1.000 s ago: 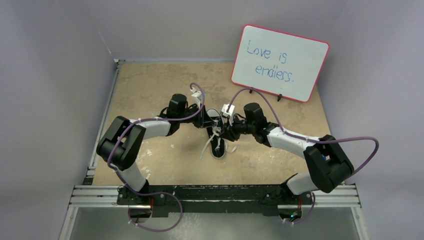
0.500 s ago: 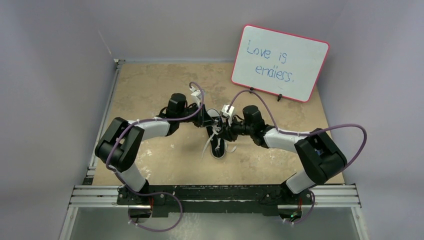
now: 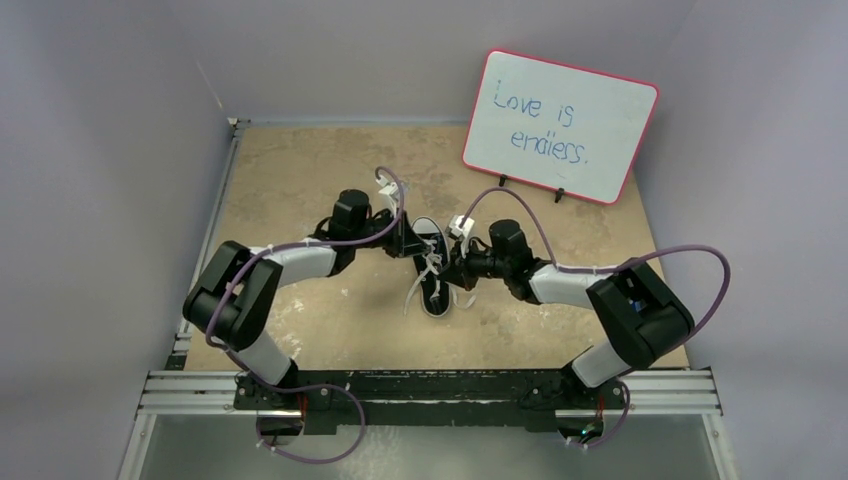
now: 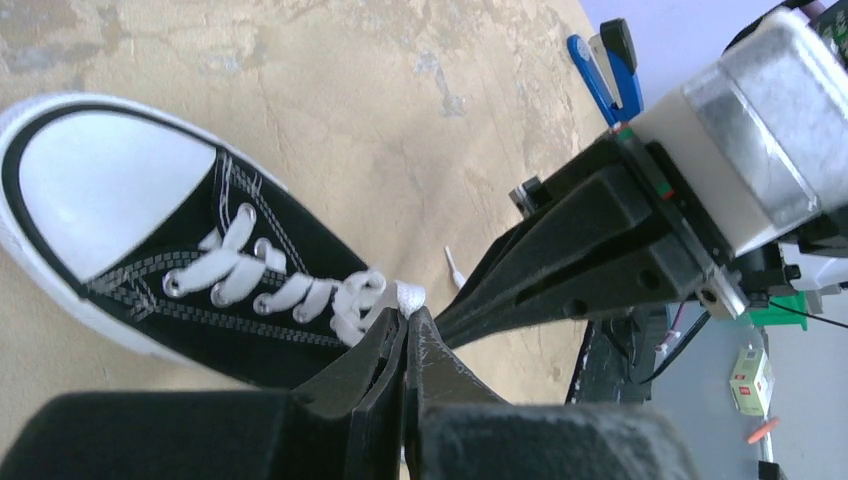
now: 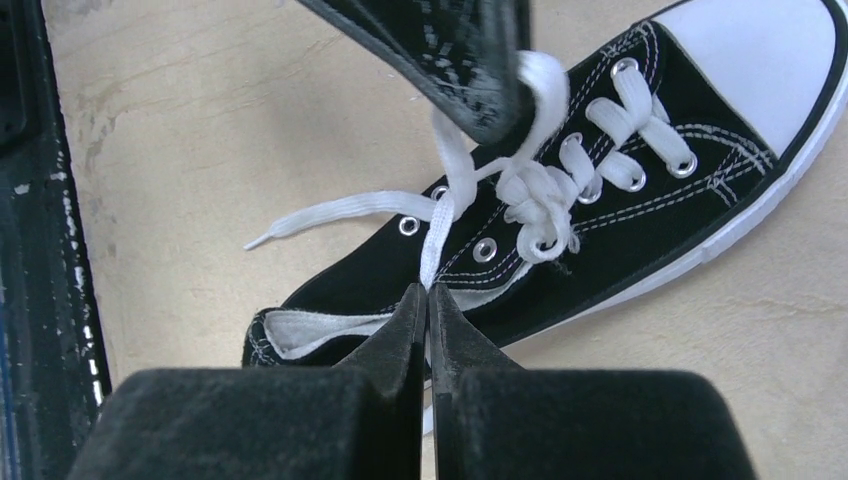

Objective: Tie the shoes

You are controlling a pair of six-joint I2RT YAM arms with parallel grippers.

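A small black canvas sneaker (image 3: 432, 268) with a white toe cap and white laces lies in the middle of the table, toe pointing away. It also shows in the left wrist view (image 4: 190, 270) and the right wrist view (image 5: 600, 200). My left gripper (image 4: 408, 315) is shut on a white lace (image 4: 410, 297) just above the knot. My right gripper (image 5: 428, 292) is shut on another lace strand (image 5: 440, 235) above the shoe's opening. The two grippers meet over the shoe (image 3: 430, 258). A loose lace end (image 5: 330, 212) trails to the shoe's side.
A whiteboard with a pink rim (image 3: 560, 125) reading "Love is endless." stands at the back right. Grey walls close the table on three sides. A metal rail (image 3: 430, 390) runs along the near edge. The right arm's purple cable (image 3: 700, 270) loops out to the right.
The right gripper has shifted slightly toward the near side over the shoe, and the right arm's elbow has moved inward. The left lace stays gripped, and the right gripper has just closed on its strand.
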